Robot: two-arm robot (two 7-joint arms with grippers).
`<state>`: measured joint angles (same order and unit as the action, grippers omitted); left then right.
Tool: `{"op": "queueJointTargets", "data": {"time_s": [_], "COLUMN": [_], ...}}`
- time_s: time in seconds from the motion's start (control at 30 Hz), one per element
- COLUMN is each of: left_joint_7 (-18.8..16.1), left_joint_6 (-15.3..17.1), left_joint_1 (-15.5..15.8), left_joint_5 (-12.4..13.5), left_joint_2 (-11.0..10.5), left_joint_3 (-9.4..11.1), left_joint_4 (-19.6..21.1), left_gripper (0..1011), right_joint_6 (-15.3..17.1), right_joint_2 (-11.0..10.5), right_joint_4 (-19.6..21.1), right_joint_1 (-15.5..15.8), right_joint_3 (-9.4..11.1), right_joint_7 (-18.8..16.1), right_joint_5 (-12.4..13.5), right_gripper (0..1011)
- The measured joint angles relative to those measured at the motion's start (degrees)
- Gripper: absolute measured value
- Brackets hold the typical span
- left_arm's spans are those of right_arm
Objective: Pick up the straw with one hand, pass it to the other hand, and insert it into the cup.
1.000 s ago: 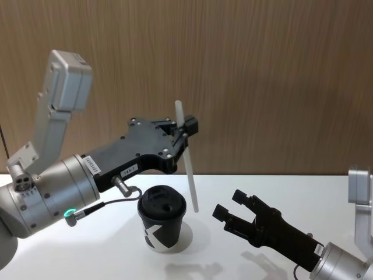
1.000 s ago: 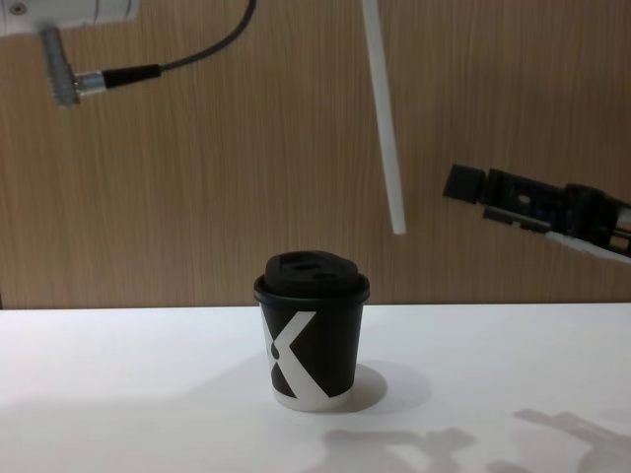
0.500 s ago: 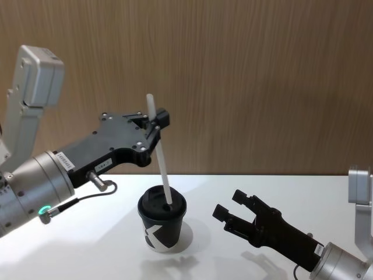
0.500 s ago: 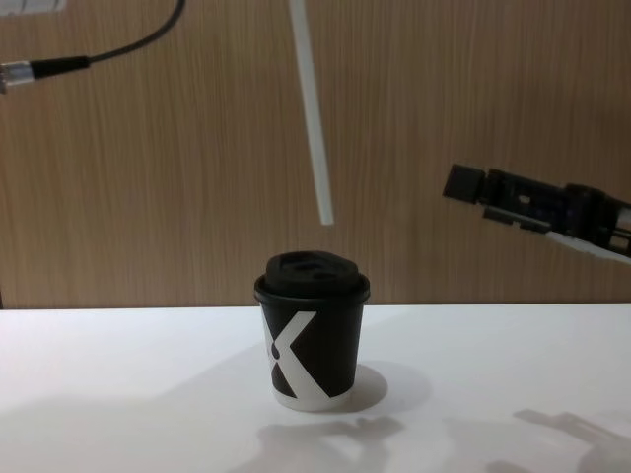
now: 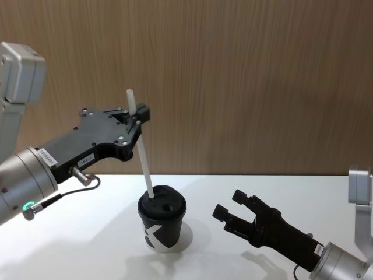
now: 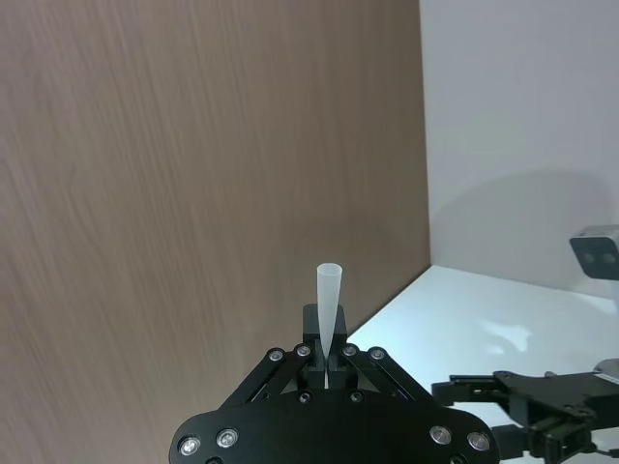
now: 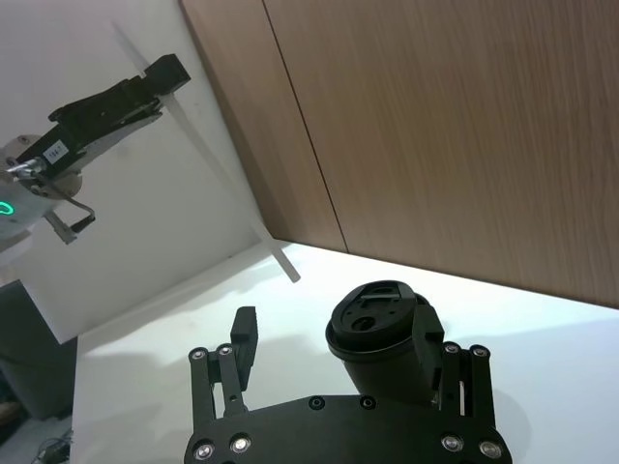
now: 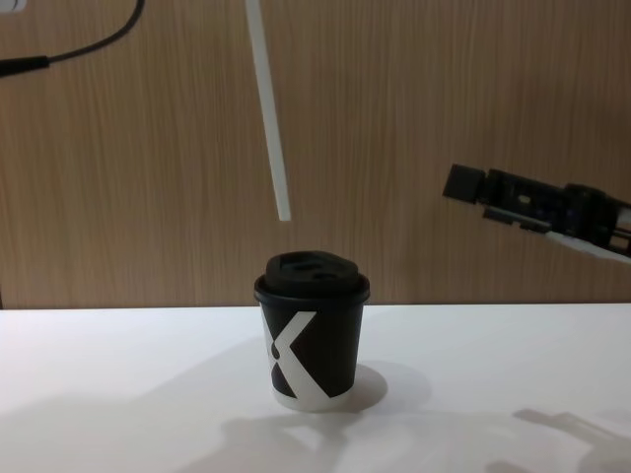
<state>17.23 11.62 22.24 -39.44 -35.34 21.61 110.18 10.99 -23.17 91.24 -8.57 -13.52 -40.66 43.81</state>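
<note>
My left gripper (image 5: 136, 116) is shut on the white straw (image 5: 141, 153), gripping it near its top end. The straw hangs tilted, and in the chest view the straw (image 8: 270, 118) ends a short gap above the left part of the lid. The black cup (image 5: 162, 224) with the white X stands upright on the table; it is the cup (image 8: 313, 333) in the chest view. My right gripper (image 5: 232, 212) is open and holds nothing, low to the right of the cup. The right wrist view shows the cup (image 7: 379, 324) ahead of its fingers.
A wooden wall panel (image 5: 262, 76) stands behind the white table (image 5: 233, 184). The left wrist view shows the straw (image 6: 328, 298) rising between the left gripper's (image 6: 327, 354) fingers.
The left gripper has carried the straw leftward. Its lower end went from right of the cup to above the lid's left part. The right arm has not moved.
</note>
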Motion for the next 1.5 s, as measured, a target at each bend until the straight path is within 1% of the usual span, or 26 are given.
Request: {"op": "queueJointTargets", "data": {"time_s": [0.23, 0.6, 0.67, 0.97, 1.5], "left_joint_7": [0.50, 3.73, 3.92, 5.83, 7.56], "left_joint_6": [-0.19, -1.59, -1.67, -2.59, -3.53], "left_joint_1": [0.39, 2.31, 2.41, 3.66, 5.50], "left_joint_5": [0.25, 0.13, 0.08, -0.61, -0.78], "left_joint_2": [0.37, 1.86, 1.94, 2.96, 5.81], "left_joint_3": [-0.31, -0.17, -0.13, 0.69, 3.27], "left_joint_4": [-1.50, -6.30, -6.55, -9.51, -13.76], "left_gripper": [16, 16, 16, 15, 16], "right_joint_6": [0.00, 0.00, 0.00, 0.00, 0.00], "right_joint_2": [0.00, 0.00, 0.00, 0.00, 0.00], "right_joint_4": [0.00, 0.00, 0.00, 0.00, 0.00], "right_joint_1": [0.00, 0.00, 0.00, 0.00, 0.00], "right_joint_3": [0.00, 0.00, 0.00, 0.00, 0.00], "right_joint_7": [0.00, 0.00, 0.00, 0.00, 0.00], "right_joint_5": [0.00, 0.00, 0.00, 0.00, 0.00], "right_gripper": [1001, 1001, 1001, 1001, 1001]}}
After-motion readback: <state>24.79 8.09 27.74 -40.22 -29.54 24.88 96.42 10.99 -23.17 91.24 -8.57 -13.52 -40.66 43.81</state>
